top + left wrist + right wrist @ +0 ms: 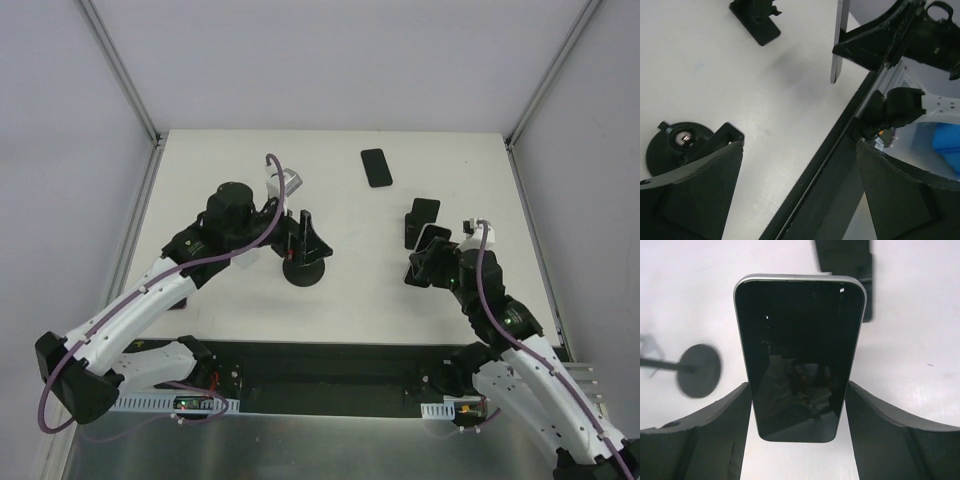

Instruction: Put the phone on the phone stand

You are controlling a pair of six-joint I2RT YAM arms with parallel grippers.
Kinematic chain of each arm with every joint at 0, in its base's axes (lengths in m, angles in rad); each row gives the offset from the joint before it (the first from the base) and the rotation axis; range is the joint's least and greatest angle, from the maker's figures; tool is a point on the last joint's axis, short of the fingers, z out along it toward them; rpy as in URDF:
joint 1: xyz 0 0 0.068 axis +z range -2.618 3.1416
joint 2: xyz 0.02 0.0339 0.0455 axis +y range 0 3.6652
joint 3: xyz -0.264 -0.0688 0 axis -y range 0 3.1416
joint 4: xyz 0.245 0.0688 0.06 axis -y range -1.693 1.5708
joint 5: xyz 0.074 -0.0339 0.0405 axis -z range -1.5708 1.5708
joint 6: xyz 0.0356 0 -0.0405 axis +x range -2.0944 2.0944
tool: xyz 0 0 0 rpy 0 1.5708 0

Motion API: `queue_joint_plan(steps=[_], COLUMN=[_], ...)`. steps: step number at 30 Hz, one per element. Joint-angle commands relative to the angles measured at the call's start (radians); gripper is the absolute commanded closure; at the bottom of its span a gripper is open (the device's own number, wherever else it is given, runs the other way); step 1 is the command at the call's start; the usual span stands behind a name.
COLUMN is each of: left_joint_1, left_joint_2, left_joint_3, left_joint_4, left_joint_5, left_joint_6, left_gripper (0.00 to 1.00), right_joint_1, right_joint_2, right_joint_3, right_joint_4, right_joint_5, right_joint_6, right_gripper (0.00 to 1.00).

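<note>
My right gripper (428,258) is shut on a black phone with a silver rim (799,355), its fingers (715,430) pressing both long sides. It holds the phone upright above the table, just in front of the small black phone stand (422,220). In the right wrist view the stand (845,265) shows right behind the phone's top edge. The left wrist view shows the stand (756,20) at the top left and the held phone (839,45) edge-on. My left gripper (305,238) is open and empty at the table's middle, its jaws wide apart.
A second black phone (376,167) lies flat at the far middle of the table. A round black disc base (303,272) stands just below my left gripper; it also shows in the left wrist view (675,142) and the right wrist view (699,370). A black rail (330,365) runs along the near edge.
</note>
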Motion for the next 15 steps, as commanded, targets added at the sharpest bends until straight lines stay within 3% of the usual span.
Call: queue_joint_plan(steps=[1, 10, 15], left_joint_1=[-0.010, -0.146, -0.164], left_joint_2=[0.095, 0.287, 0.330], left_joint_3=[0.096, 0.207, 0.208], left_joint_4=[0.106, 0.124, 0.124], left_joint_5=[0.186, 0.068, 0.023], left_joint_6=[-0.212, -0.278, -0.304], left_gripper=[0.07, 0.10, 0.20], right_joint_1=[0.153, 0.554, 0.680], right_joint_2=[-0.053, 0.034, 0.066], right_joint_3=[0.056, 0.145, 0.158], right_joint_4=[0.092, 0.147, 0.199], right_joint_5=[-0.043, 0.158, 0.236], right_joint_6=[-0.037, -0.098, -0.135], right_gripper=[0.99, 0.99, 0.99])
